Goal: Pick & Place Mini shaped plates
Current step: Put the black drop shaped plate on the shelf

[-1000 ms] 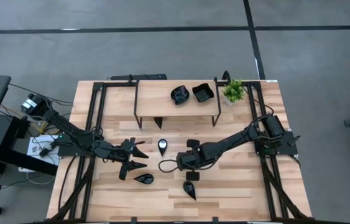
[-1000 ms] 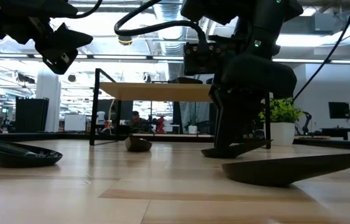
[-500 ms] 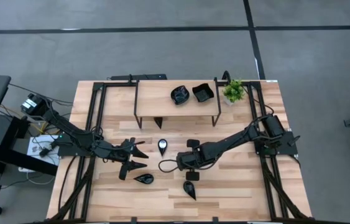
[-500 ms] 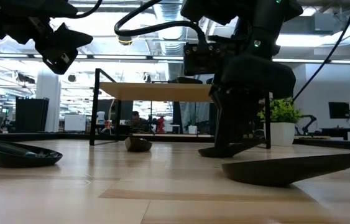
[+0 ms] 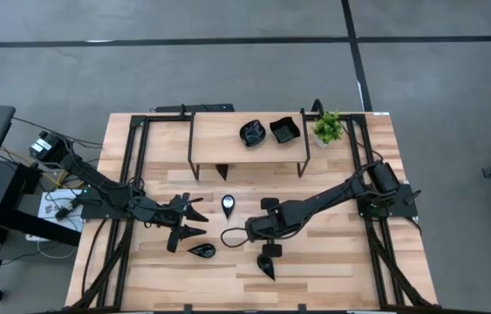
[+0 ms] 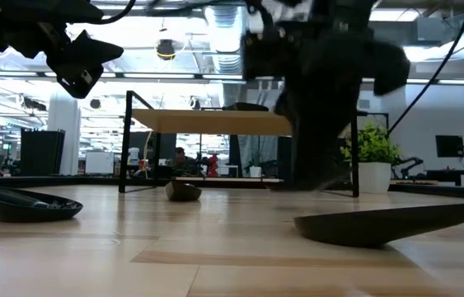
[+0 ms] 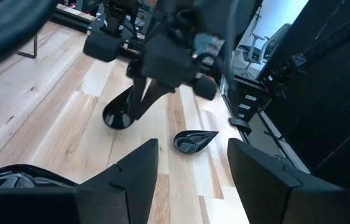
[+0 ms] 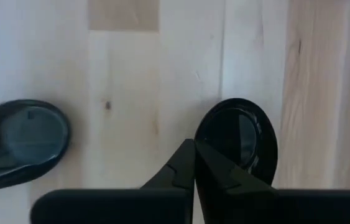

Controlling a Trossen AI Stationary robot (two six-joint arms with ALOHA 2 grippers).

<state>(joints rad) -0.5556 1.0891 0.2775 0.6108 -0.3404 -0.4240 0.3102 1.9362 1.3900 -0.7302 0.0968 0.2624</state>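
The right hand point(image 8: 194, 163) is pinched on the rim of a teardrop plate point(image 8: 240, 134), lifted clear of the tabletop point(image 5: 332, 262) near its middle. The left hand point(image 7: 190, 171) hovers half open, holding nothing, above another plate point(image 5: 201, 251). 2 more plates point(image 5: 269, 132) sit on the shelf point(image 5: 219, 135).

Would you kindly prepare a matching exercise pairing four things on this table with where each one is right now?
Things:
1. Square plate
2. Potted plant
3. Right tool
4. Left tool

Places:
A. Table's far right corner
B. Open, above the boards near a teardrop plate
C. On the raised shelf
D. Shut on a teardrop plate

Pairs: 1-C, 2-A, 3-D, 4-B
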